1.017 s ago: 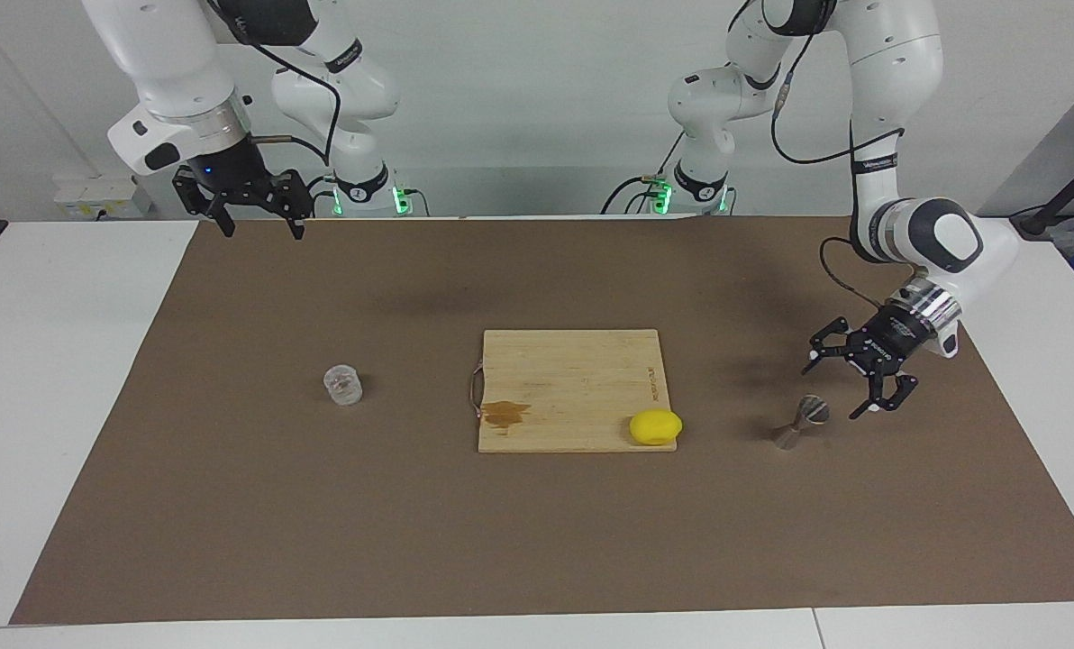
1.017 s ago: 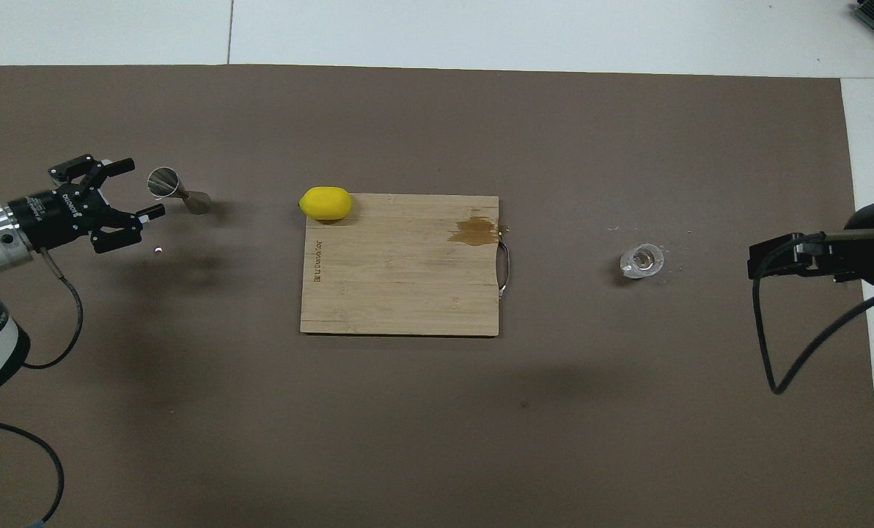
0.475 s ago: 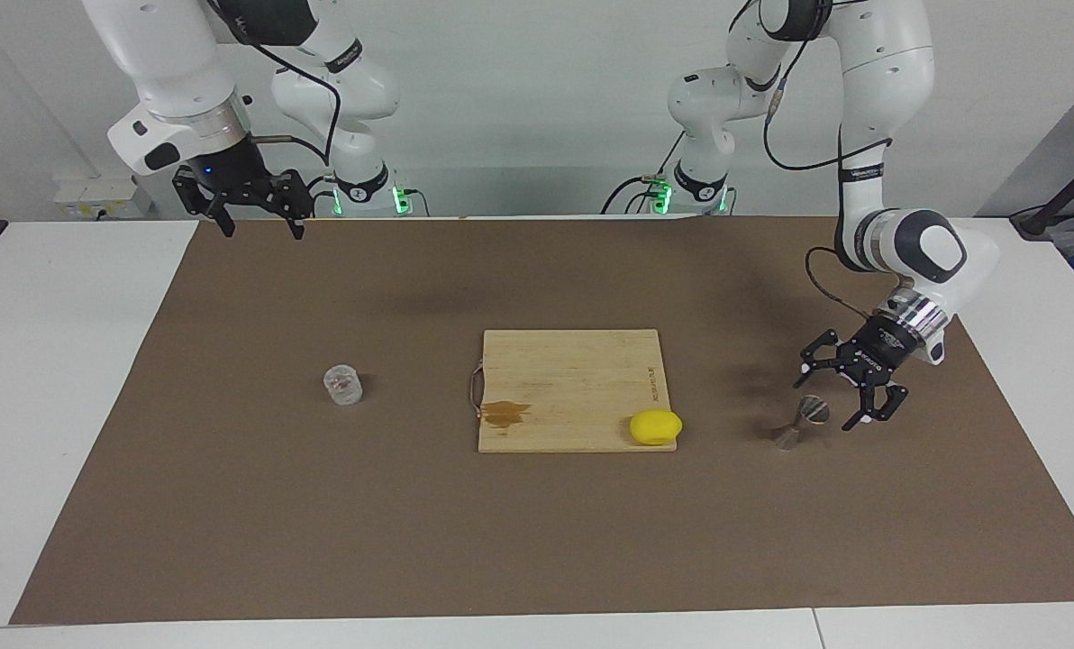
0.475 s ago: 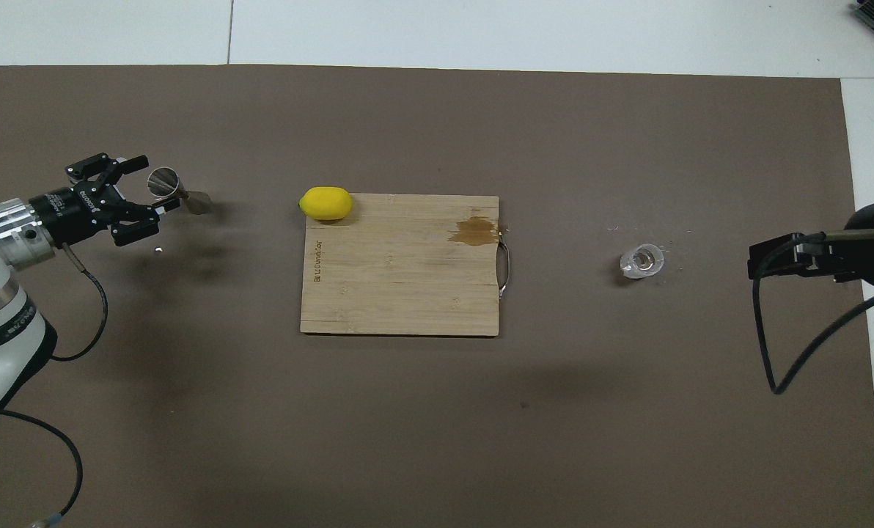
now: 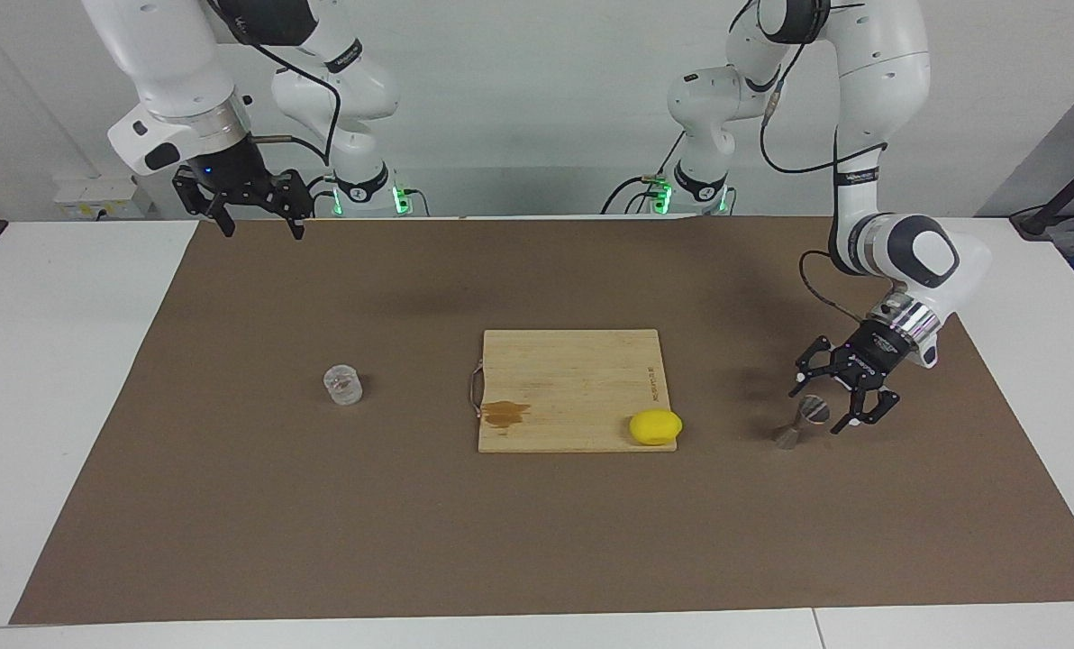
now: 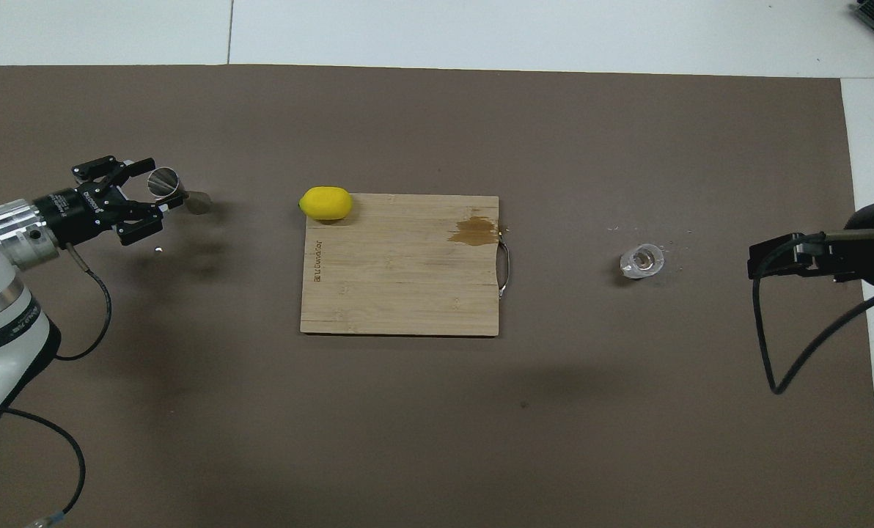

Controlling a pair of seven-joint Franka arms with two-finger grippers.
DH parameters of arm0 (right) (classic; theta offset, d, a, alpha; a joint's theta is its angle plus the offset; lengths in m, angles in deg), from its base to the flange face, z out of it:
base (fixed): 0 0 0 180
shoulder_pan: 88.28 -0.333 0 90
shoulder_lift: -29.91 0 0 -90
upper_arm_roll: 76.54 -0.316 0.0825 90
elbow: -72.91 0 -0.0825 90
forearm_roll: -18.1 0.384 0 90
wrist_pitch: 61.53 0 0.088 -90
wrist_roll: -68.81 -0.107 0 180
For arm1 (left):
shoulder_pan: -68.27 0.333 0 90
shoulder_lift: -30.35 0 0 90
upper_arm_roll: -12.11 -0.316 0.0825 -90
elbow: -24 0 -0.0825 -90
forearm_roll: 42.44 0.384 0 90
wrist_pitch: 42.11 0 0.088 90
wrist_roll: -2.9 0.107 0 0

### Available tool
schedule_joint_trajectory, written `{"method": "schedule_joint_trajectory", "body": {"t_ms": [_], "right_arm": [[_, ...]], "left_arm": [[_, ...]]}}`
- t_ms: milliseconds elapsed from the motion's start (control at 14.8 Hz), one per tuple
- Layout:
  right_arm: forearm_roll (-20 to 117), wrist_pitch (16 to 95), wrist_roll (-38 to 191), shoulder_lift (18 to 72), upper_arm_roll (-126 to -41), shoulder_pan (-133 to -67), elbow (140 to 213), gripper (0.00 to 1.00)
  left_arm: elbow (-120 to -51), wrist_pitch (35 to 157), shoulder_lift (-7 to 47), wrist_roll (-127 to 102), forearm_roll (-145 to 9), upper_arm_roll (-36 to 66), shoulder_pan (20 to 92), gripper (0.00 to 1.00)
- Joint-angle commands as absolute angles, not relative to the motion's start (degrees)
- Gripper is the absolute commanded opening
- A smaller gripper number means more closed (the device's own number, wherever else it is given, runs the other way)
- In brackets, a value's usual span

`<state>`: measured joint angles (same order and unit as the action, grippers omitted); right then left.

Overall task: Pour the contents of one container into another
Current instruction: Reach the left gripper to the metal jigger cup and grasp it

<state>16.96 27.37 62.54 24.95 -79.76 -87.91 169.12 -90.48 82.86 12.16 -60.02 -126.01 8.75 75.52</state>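
I see two end effectors. The left end effector (image 5: 823,406) is low at the left arm's end of the tabletop, fingers spread around the upper cone of the one metal jigger (image 5: 800,422), not yet pinching. The right end effector (image 5: 259,219) waits raised, fingers spread. One glass tumbler (image 5: 343,385) stands toward the right arm's end. One cutting board (image 5: 573,383) carries one lemon (image 5: 655,426). One brown mat (image 5: 537,541) covers the white tabletop (image 5: 50,361).
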Motion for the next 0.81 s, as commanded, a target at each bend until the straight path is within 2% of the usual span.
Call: {"method": "schedule_joint_trajectory", "body": {"t_ms": [0,68,136,203,407,610,746], "right_arm": [[17.84,27.94,62.40,23.94,-79.97,-87.40,170.21,0.99],[17.84,27.94,62.40,23.94,-79.97,-87.40,170.21,0.99],[17.84,27.94,62.40,23.94,-79.97,-87.40,170.21,0.99],[17.84,28.03,62.31,23.94,-79.97,-87.40,170.21,0.99],[17.84,27.94,62.48,23.94,-79.97,-87.40,170.30,0.99],[17.84,27.94,62.66,23.76,-79.97,-87.31,170.56,0.99],[17.84,27.94,62.66,23.76,-79.97,-87.31,170.56,1.00]], "left_arm": [[-91.57,83.84,12.60,-60.38,-127.16,8.51,75.38,0.67],[-91.57,83.84,12.60,-60.38,-127.16,8.51,75.38,0.46],[-91.57,83.84,12.60,-60.38,-127.16,8.51,75.47,0.07],[-91.57,83.84,12.60,-60.29,-127.16,8.51,75.39,0.00],[-90.44,82.88,12.60,-60.29,-126.64,8.60,75.38,0.00],[-86.67,75.52,12.77,-60.38,-126.46,9.30,74.95,0.00],[-84.47,75.14,13.91,-60.90,-126.46,12.97,75.03,0.00]]}}
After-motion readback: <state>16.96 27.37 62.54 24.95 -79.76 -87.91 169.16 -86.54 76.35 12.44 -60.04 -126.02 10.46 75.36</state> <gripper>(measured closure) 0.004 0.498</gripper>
